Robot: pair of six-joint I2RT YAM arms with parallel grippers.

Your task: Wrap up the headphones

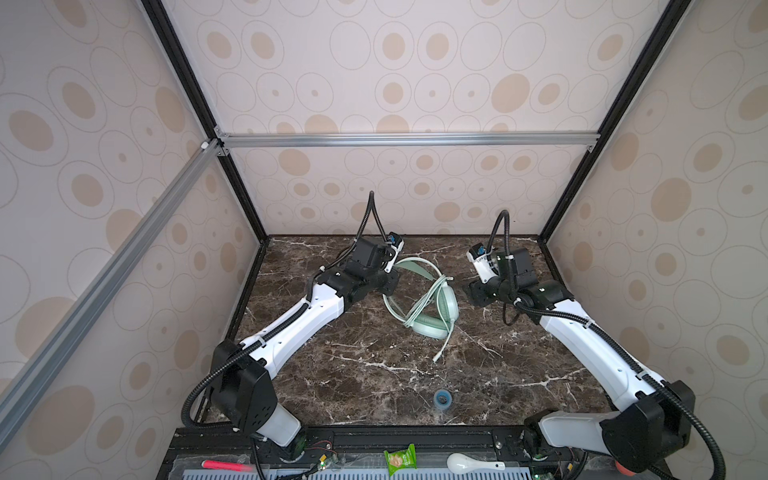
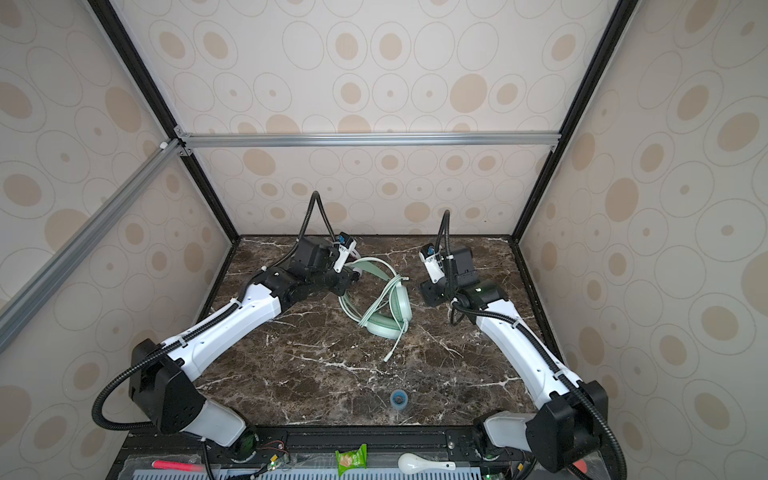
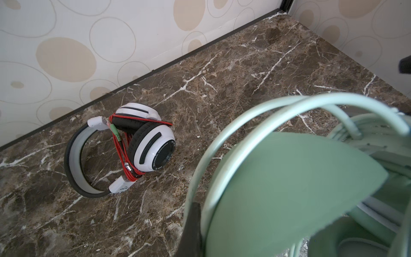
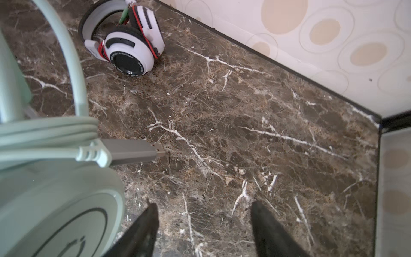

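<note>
In both top views the mint green headphones (image 1: 434, 305) hang above mid tabletop (image 1: 374, 374) between left tool (image 1: 392, 286) and right tool (image 1: 472, 296). Left wrist view: left tool clamped on their headband (image 3: 244, 115), white headphones (image 3: 146, 144) near the wall (image 3: 66, 44). Right wrist view: right tool's jaws apart over bare tabletop

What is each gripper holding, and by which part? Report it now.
Left gripper: shut on the mint headphones, apparently at the headband. Right gripper: open, holding nothing.

Only fine lettering ringing the white headphones' (image 3: 153, 144) ear cup shows, too small to read.
</note>
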